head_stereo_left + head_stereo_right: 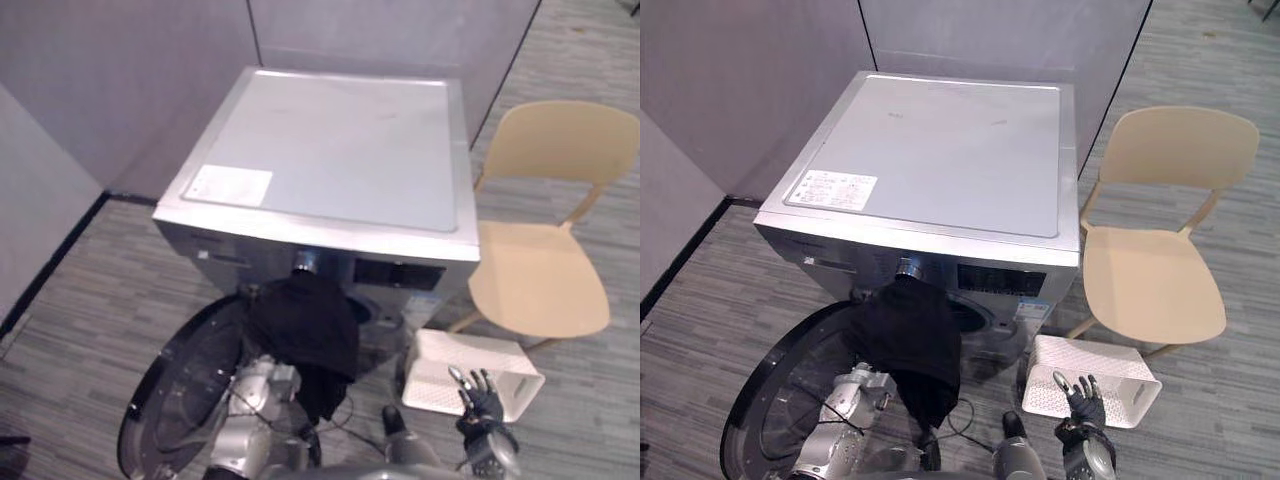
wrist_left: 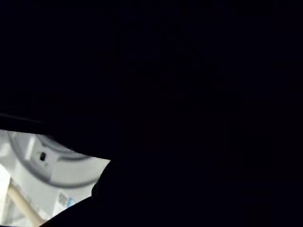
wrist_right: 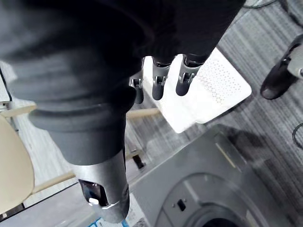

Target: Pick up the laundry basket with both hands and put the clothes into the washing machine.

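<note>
Draping over the robot's left arm [image 1: 845, 400], a black garment [image 1: 305, 325] hangs at the drum opening of a silver front-loading washing machine [image 1: 330, 150].

The cloth covers the left hand, so its grip cannot be told. The round door [image 1: 185, 385] stands swung open on the robot's left. The right hand [image 1: 1082, 400] hovers over the white laundry basket [image 1: 1095, 362], fingers straight and spread, holding nothing. The basket rests on the grey floor by the machine's front corner, near a beige chair [image 1: 545, 270].
</note>
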Robot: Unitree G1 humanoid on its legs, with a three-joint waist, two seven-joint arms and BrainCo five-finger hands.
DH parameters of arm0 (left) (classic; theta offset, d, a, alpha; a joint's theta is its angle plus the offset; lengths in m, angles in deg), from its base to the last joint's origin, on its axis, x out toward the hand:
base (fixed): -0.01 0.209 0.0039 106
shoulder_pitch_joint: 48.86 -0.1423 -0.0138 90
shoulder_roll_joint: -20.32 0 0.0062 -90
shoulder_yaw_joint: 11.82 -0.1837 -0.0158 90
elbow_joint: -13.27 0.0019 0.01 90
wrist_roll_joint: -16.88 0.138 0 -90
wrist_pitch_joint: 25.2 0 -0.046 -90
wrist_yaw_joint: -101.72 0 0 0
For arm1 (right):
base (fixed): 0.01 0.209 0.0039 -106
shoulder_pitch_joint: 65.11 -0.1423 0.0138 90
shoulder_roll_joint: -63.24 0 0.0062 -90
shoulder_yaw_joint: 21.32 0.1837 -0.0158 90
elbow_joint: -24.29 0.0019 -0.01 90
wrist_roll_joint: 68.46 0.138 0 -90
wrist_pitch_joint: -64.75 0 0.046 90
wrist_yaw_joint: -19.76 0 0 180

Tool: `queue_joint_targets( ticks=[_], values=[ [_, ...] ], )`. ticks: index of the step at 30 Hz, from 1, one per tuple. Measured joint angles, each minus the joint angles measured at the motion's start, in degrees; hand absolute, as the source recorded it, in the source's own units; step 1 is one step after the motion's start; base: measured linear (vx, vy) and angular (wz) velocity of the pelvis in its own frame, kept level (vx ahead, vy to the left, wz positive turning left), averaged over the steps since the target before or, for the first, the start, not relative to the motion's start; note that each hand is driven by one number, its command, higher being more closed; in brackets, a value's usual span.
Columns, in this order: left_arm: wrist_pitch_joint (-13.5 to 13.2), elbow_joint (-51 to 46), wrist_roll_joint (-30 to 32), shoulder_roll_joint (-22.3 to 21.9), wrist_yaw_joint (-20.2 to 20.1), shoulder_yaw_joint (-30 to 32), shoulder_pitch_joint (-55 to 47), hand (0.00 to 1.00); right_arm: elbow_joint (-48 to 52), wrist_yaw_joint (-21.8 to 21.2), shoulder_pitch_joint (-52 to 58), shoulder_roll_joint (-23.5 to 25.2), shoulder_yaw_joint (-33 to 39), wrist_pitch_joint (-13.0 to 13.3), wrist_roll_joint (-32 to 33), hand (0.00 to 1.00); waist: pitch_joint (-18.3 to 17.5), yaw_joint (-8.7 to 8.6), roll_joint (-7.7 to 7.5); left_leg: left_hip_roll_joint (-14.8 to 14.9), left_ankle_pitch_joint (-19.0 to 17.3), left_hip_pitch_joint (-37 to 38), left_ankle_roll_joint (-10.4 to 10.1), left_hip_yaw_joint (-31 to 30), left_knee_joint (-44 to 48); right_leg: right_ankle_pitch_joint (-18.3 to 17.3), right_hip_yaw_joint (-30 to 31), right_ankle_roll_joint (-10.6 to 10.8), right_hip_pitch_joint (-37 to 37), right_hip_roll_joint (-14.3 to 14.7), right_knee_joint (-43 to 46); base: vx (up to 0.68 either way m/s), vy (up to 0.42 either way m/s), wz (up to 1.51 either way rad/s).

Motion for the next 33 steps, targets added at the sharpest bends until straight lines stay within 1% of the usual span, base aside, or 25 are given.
queue_joint_targets(
  ticks=[3,4,5,6,7,10,11,12,14,15,16,18,19,21,22,23,25,26,27,28,29,30,31,32,33],
  values=[
    [0.09,-1.52,0.0,0.34,-0.07,-1.5,0.21,1.0,-0.03,-0.05,0.32,0.79,0.07,-0.03,-0.37,0.0,0.07,-0.99,-0.2,-0.17,-0.15,0.28,0.1,-0.03,0.43,1.5,0.45,0.26,1.4,-0.48,-2.79,0.05,0.05,-0.12],
    [0.09,-1.86,0.0,0.98,-0.15,-1.93,0.73,1.0,-0.03,-0.07,0.18,1.28,0.07,-0.04,-0.37,0.0,0.05,-1.02,-0.29,-0.14,-0.6,0.28,0.65,0.07,0.47,2.24,0.75,0.35,1.78,-0.54,-4.09,0.02,0.035,-0.18],
    [0.16,-1.86,0.0,1.2,-0.19,-2.13,1.13,1.0,-0.06,-0.08,0.1,1.45,0.07,-0.04,-0.37,0.0,0.08,-0.99,-0.37,-0.17,-0.77,0.28,0.73,0.21,0.5,2.51,0.96,0.38,2.03,-0.69,-4.86,0.0,0.036,-0.16],
    [0.4,-1.86,0.0,1.35,-0.59,-2.72,1.8,1.0,-0.09,-0.08,-0.18,1.61,0.06,-0.04,-0.36,0.0,0.1,-0.93,-0.43,-0.33,-1.23,0.28,0.42,0.5,0.55,3.06,1.17,0.44,2.54,-1.12,-6.35,-0.01,0.046,-0.18],
    [0.4,-1.94,0.0,2.24,-1.11,-3.52,2.48,1.0,-0.09,-0.06,-0.41,1.62,-0.01,-0.03,-0.3,0.0,0.07,-0.68,-0.43,-0.47,-1.53,0.14,0.77,1.04,0.52,3.53,1.5,-0.21,2.77,-1.49,-7.79,-0.02,0.052,-0.18],
    [0.47,-4.0,0.01,3.44,-1.25,-4.81,3.01,1.0,-0.09,-0.11,-1.44,2.14,-0.16,-0.04,-0.2,0.0,-0.04,-0.37,-0.64,-0.74,-2.25,-1.06,1.14,1.98,0.76,4.08,2.16,-0.87,2.21,-2.16,-9.73,-0.03,0.069,-0.15],
    [0.47,-4.49,0.0,3.62,-1.25,-5.62,3.74,1.0,-0.1,-0.15,-1.5,2.16,-0.75,-0.05,-0.08,0.0,-0.15,-0.08,-0.7,-0.88,-2.45,-1.83,1.42,2.18,1.02,4.48,2.26,-1.46,1.93,-2.47,-10.7,0.01,0.08,-0.15],
    [0.46,-4.53,0.0,4.22,-1.25,-6.45,4.74,1.0,-0.18,-0.15,-1.57,2.16,-1.84,-0.09,-0.09,0.0,-0.45,0.47,-1.0,-0.82,-2.86,-2.89,1.73,2.84,1.47,4.78,2.85,-1.86,1.02,-2.52,-11.15,0.01,0.081,-0.18],
    [0.46,-4.53,-0.01,4.89,-1.24,-6.86,5.25,1.0,-0.18,-0.19,-1.9,2.35,-2.97,-0.13,-0.09,0.0,-0.61,0.54,-1.2,-0.43,-3.27,-4.28,2.08,3.43,2.61,5.39,3.05,-2.25,0.09,-2.44,-11.44,0.04,0.066,-0.23],
    [0.46,-4.53,-0.04,5.19,-1.21,-7.55,5.37,1.0,-0.17,-0.19,-2.64,2.88,-3.05,-0.13,-0.08,0.0,-0.68,0.66,-1.39,0.05,-3.92,-5.07,2.16,4.17,3.51,6.79,2.92,-1.28,-0.64,-2.23,-11.75,0.08,0.064,-0.31],
    [0.46,-4.53,-0.07,5.43,-1.21,-8.15,5.43,1.0,-0.17,-0.28,-2.94,2.93,-3.39,-0.11,-0.09,0.0,-0.7,0.87,-1.42,0.4,-4.31,-5.57,2.53,4.54,4.25,7.51,2.84,-0.98,-0.85,-2.06,-12.27,0.08,0.046,-0.33],
    [0.45,-4.44,-0.06,5.73,-1.21,-9.18,5.61,1.0,-0.18,-0.47,-3.38,2.8,-4.6,-0.11,-0.09,0.0,-0.73,1.1,-1.45,1.17,-4.77,-6.67,2.42,5.33,5.09,9.13,2.8,-1.22,-1.9,-1.44,-12.8,0.07,0.043,-0.33],
    [0.43,-3.41,-0.08,5.72,-1.17,-10.37,6.78,1.0,-0.17,-0.9,-3.64,3.02,-5.12,-0.11,-0.1,0.0,-0.67,1.17,-1.68,1.53,-4.75,-8.16,2.46,5.45,5.19,10.68,2.45,-1.41,-3.48,-1.03,-13.09,0.08,0.054,-0.27],
    [0.33,-1.07,-0.08,5.6,-1.15,-11.44,8.54,1.0,-0.2,-1.23,-3.77,3.25,-5.25,-0.14,-0.09,0.0,-0.35,1.19,-2.24,1.85,-4.73,-9.78,2.48,5.46,6.02,11.52,1.69,-1.08,-4.78,-0.84,-13.23,0.05,0.035,-0.11],
    [0.35,2.7,-0.07,5.49,-0.99,-12.23,10.24,1.0,-0.21,-1.21,-4.13,3.11,-6.21,-0.13,-0.09,0.0,0.34,1.01,-3.15,2.08,-4.73,-10.76,2.48,5.32,7.05,11.64,1.23,-0.88,-5.44,-0.78,-13.15,0.03,0.021,-0.07],
    [0.34,4.24,-0.05,5.47,-0.74,-12.32,10.84,1.0,-0.14,-1.21,-4.36,3.02,-6.7,-0.11,-0.1,0.0,0.8,0.75,-3.57,2.16,-4.73,-11.08,2.48,5.22,7.42,11.71,1.21,-0.78,-5.67,-0.73,-13.08,0.02,0.026,-0.05],
    [0.36,9.34,-0.02,5.33,0.81,-11.4,14.28,1.0,0.34,-1.13,-6.25,3.06,-7.45,-0.04,-0.15,0.0,3.91,0.23,-4.54,3.33,-4.84,-14.49,2.52,4.66,10.86,12.17,0.7,-0.29,-7.98,0.09,-11.69,-0.03,0.009,0.01],
    [0.38,10.44,-0.02,5.12,1.3,-10.68,15.53,1.0,0.71,-1.1,-6.68,2.99,-7.44,-0.04,-0.15,0.0,4.74,0.17,-4.68,3.62,-4.92,-15.82,2.6,4.4,11.78,12.17,0.42,-0.29,-9.12,0.4,-11.06,-0.11,0.002,0.03],
    [0.35,12.18,-0.01,4.44,2.67,-9.45,17.87,1.0,1.98,-0.5,-7.21,2.74,-7.45,-0.02,-0.26,0.0,6.04,0.15,-4.53,4.42,-5.98,-18.76,3.13,3.93,13.4,12.18,-0.44,-0.29,-11.54,1.15,-10.13,-0.11,-0.001,0.04],
    [0.36,12.95,-0.02,4.28,3.02,-8.2,18.98,1.0,2.51,-0.21,-7.7,2.74,-7.5,-0.02,-0.29,0.0,6.94,0.13,-4.77,4.79,-6.22,-20.08,3.41,3.85,14.32,12.19,-0.44,-0.27,-12.43,1.42,-9.94,-0.16,-0.011,-0.06],
    [0.28,14.69,-0.03,4.3,4.25,-5.99,21.38,1.0,4.04,0.2,-8.49,2.74,-7.67,-0.03,-0.28,0.0,9.07,0.28,-5.3,5.64,-6.51,-22.12,3.45,3.95,15.92,12.65,-0.35,0.46,-13.98,1.96,-9.56,-0.18,-0.026,-0.17],
    [0.26,16.53,-0.13,4.39,6.02,-3.71,24.14,1.0,7.1,0.67,-8.47,2.59,-7.95,0.04,-0.27,0.0,10.84,0.35,-5.55,6.77,-6.65,-24.24,3.64,4.4,17.29,12.57,-0.48,0.46,-16.12,2.65,-8.36,-0.19,-0.041,-0.24],
    [0.27,17.33,-0.2,4.55,6.93,-2.39,25.48,1.0,8.81,1.01,-8.46,2.59,-8.0,0.04,-0.27,0.0,11.4,0.44,-5.57,7.45,-6.68,-25.59,3.69,4.65,18.11,12.47,-0.8,0.29,-17.86,2.99,-6.93,-0.18,-0.052,-0.31],
    [0.19,18.48,-0.59,4.84,8.83,0.16,28.16,1.0,12.48,1.61,-8.38,2.52,-8.43,0.09,-0.27,0.0,12.25,0.52,-5.7,8.93,-6.67,-28.18,3.71,5.01,19.57,10.64,-2.58,-1.0,-21.94,4.08,-2.49,-0.13,-0.075,-0.39],
    [0.1,19.67,-1.34,4.92,10.74,2.35,31.11,1.0,15.88,2.17,-8.39,2.52,-8.68,0.16,-0.26,0.0,13.22,0.65,-5.75,10.44,-6.67,-30.22,3.71,5.24,20.92,8.02,-4.87,-1.93,-25.5,5.01,2.99,-0.12,-0.119,-0.4]
  ],
)
